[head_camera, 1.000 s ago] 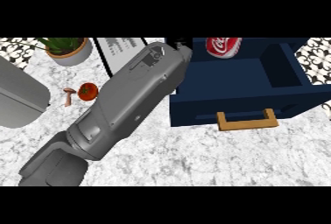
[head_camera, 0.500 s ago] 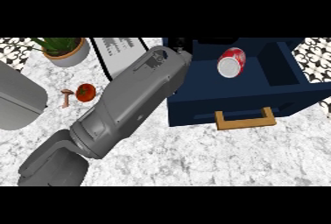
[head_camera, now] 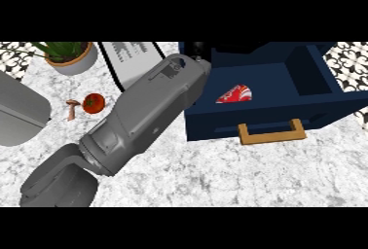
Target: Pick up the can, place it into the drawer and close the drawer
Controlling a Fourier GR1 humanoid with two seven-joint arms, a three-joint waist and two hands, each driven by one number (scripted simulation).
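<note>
Can (head_camera: pixel 234 93) lying tilted inside open drawer (head_camera: pixel 323 109), near its left wall, apart from left hand (head_camera: pixel 197 49) at drawer's rear left corner; hand mostly hidden, open or closed impossible to tell.

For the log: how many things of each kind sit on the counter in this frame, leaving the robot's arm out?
can: 1
drawer: 1
potted plant: 1
tomato: 1
mushroom: 1
white printed sheet: 1
grey object at the left edge, kind unclear: 1
Total: 7
</note>
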